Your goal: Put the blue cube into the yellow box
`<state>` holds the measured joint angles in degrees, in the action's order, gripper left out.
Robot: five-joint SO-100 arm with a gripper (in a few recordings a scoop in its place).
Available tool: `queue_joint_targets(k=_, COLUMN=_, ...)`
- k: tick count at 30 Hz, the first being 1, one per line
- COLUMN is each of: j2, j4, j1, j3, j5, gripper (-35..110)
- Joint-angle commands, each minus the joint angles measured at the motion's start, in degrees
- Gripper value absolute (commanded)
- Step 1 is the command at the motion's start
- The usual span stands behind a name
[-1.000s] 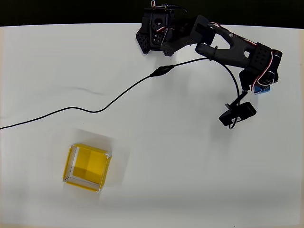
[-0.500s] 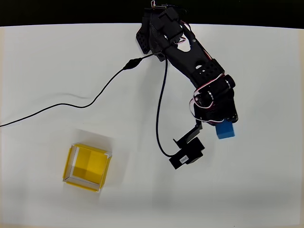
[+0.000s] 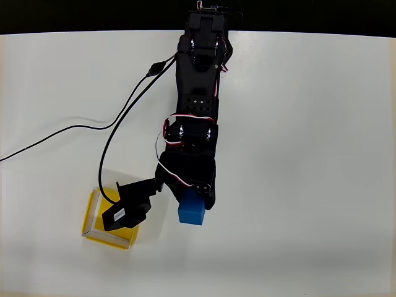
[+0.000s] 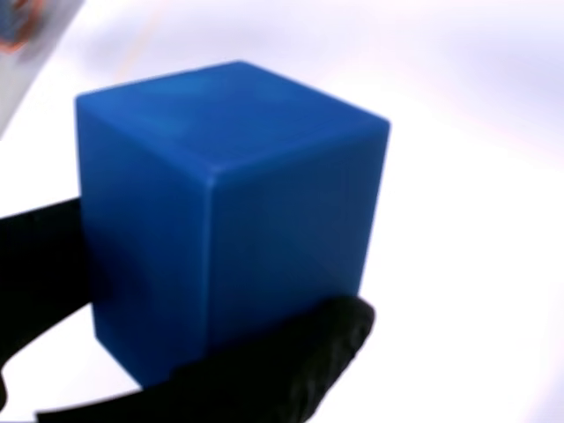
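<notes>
Carrying step: the black two-finger gripper [image 3: 193, 201], clamped on the small solid blue cube [image 3: 192, 212], hangs just right of the shallow open-topped yellow box [image 3: 93, 216] and needs moving left over it.

A bare white table [image 3: 322, 185] against black backdrop [image 3: 93, 15] suggests a lab bench.

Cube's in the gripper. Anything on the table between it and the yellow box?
Nothing visible on the table between them. In the overhead view the blue cube, held by the gripper, sits just right of the yellow box. The arm's own wrist camera module overhangs the box's right side, hiding part of the opening.
</notes>
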<state>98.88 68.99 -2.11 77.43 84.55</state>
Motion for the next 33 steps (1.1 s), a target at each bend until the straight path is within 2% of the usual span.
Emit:
queue_joint_targets(k=1, j2=1.93, j4=-5.54, j1=-6.86, j3=-1.32, j5=3.34, gripper=17)
queue_joint_targets(k=12, j2=-10.11, j4=-20.48, j1=-18.98, j3=-3.69, j5=7.82, gripper=17)
queue_joint_targets(k=33, j2=-32.34, j4=-26.89, j1=-24.61, j3=-20.57, j5=8.35, gripper=18)
